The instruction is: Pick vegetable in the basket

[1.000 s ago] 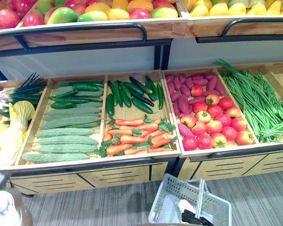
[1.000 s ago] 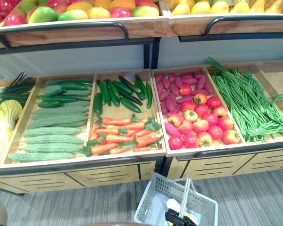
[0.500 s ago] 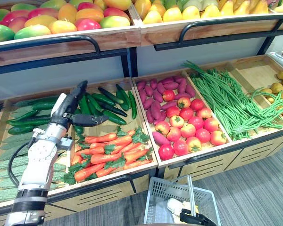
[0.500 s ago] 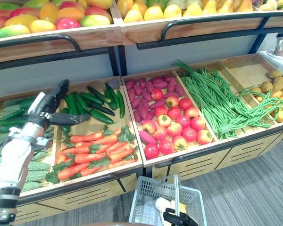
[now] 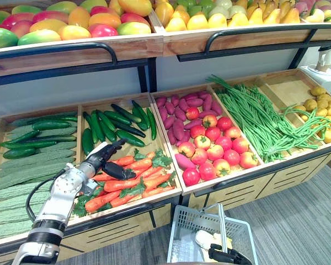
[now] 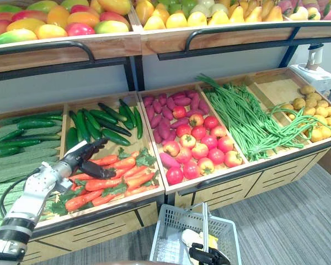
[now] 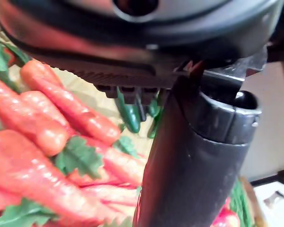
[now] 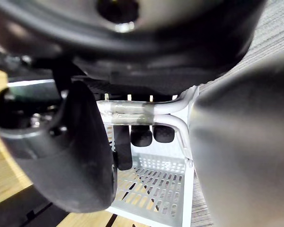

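Carrots heaped in front of cucumbers, none lifted. Left robot hand over their left end, fingers straight, thumb spread, gripping nothing. Right robot hand curled round handle of basket.

You have orange, green-topped carrots heaped in the front wooden bin, with the pale mesh basket upright below.
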### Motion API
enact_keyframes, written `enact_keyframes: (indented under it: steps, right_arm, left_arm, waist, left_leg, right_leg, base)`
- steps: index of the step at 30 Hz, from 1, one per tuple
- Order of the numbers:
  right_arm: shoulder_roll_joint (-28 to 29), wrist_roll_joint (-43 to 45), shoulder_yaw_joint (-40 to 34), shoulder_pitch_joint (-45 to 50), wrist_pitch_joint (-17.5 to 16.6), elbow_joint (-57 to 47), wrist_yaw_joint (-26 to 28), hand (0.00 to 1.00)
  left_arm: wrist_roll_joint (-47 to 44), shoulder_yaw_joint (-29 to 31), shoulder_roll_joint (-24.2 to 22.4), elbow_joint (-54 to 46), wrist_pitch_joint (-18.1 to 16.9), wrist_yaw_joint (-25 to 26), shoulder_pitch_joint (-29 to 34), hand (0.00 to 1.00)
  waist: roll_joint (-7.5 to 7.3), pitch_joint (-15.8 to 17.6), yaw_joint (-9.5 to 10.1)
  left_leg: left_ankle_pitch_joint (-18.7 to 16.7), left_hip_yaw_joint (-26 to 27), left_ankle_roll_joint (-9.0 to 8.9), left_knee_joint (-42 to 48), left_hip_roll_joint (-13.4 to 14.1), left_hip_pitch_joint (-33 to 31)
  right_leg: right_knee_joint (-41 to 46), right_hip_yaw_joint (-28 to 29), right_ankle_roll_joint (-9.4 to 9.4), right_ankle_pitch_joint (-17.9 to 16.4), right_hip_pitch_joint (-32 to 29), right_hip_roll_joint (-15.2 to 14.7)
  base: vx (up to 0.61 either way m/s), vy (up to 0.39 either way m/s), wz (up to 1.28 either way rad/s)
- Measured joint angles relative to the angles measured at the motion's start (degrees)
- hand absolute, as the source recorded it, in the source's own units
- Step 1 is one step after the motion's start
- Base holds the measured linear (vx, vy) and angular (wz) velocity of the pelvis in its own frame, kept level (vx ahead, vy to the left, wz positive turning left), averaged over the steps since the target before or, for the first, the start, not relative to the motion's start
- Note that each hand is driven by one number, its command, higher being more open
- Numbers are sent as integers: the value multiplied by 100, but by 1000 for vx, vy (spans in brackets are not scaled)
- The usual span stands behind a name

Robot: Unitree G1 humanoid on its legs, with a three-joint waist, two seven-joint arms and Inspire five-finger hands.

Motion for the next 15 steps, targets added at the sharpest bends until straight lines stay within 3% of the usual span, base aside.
enact_keyframes:
  steps: [4,8,15]
  right_arm:
    - [10,6,7,42,12,-5,21,0]
    - [11,5,14,120,28,-3,22,0]
    - [8,8,17,122,64,-5,35,0]
  left_arm:
    - [349,-67,48,428,211,-239,-1,100]
    - [544,-202,175,556,203,-229,-14,100]
    - [797,-221,318,785,188,-59,-354,100]
  waist:
    - [-12,-77,-25]
    - [-15,-255,-25]
    - [-15,-272,-37]
  left_leg:
    - [30,87,-30,-68,-13,-2]
    - [78,89,-50,-130,-27,-36]
    - [121,94,-69,-175,-35,-23]
  right_leg:
    - [2,25,22,18,-56,12]
    - [4,23,35,31,-116,13]
    - [4,14,36,55,-119,14]
  base:
    - [-96,-37,-5]
    - [-60,-38,0]
    - [-47,-37,0]
